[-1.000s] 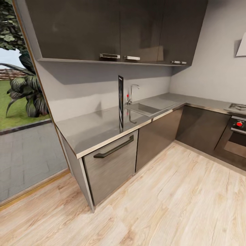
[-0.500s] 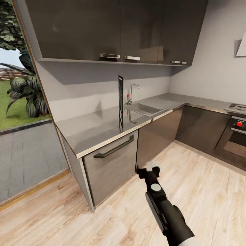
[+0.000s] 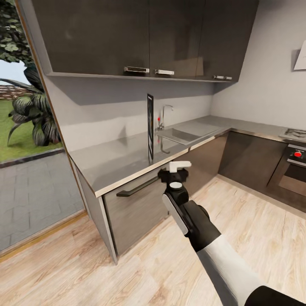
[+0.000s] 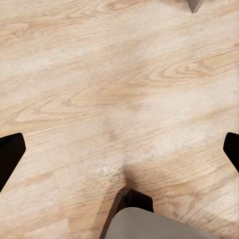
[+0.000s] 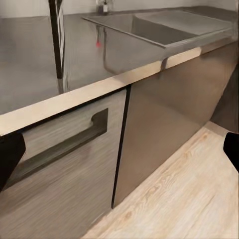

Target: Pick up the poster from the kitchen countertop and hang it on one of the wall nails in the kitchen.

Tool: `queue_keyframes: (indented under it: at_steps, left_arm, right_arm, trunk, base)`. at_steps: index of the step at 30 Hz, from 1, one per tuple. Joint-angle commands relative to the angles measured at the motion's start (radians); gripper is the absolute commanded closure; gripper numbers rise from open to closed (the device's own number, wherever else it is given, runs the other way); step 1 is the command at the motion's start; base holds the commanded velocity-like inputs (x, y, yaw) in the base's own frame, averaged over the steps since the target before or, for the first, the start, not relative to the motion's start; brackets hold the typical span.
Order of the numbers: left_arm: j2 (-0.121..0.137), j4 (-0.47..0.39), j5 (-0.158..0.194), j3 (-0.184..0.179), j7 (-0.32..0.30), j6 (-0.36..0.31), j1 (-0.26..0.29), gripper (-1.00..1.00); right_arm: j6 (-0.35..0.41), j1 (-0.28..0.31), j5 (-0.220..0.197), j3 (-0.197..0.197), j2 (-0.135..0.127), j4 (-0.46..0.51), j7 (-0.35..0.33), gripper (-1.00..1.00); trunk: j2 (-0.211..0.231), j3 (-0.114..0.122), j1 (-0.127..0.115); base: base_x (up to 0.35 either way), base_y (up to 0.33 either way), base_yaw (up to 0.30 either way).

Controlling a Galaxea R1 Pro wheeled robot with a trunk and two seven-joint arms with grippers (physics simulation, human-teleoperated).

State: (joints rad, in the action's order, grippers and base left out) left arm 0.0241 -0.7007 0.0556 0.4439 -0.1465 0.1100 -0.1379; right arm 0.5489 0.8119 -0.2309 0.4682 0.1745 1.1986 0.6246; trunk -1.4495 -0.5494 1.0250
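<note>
On the kitchen countertop (image 3: 119, 159) the poster (image 3: 150, 126) stands upright (edge-on), beside the sink (image 3: 178, 136); the right gripper (image 3: 174, 170), fingers spread wide, hovers near the counter's front edge.

The poster (image 3: 150, 126) standing upright on the kitchen countertop (image 3: 114, 161), sink (image 3: 178, 136) and tap (image 3: 163, 115) just right of it, right gripper (image 3: 173, 171) before the counter edge, stove (image 3: 296, 137) far right.

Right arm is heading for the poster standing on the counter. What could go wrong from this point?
The poster stands upright, edge-on to the robot, so the right gripper could knock it flat instead of gripping it. The gripper sits at about the level of the kitchen countertop, so it may hit the counter's front edge. The sink lies just beyond the poster.
</note>
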Motion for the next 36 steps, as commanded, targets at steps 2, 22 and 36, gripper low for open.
queue_keyframes:
  at_steps: [2, 22, 36]
  left_arm:
    - [-0.001, 0.0, 0.006, 0.004, -0.009, 0.0, 0.0, -1.0]
    - [-0.001, 0.001, 0.006, 0.004, -0.009, 0.0, 0.0, -1.0]
    - [-0.001, 0.001, 0.006, 0.004, -0.008, -0.001, 0.0, -1.0]
  right_arm:
    - [0.006, 0.009, -0.019, 0.033, 0.0, 0.02, 0.046, -1.0]
    - [0.014, 0.018, -0.052, 0.07, 0.0, 0.046, 0.08, -1.0]
    - [0.014, 0.018, -0.05, 0.062, 0.0, 0.028, 0.063, -1.0]
  trunk:
    - [0.0, -0.001, 0.0]
    - [0.0, -0.001, 0.0]
    - [0.0, -0.001, 0.0]
  base:
    - [0.0, 0.0, 0.0]
    - [0.0, 0.0, 0.198]
    - [0.007, -0.008, 0.182]
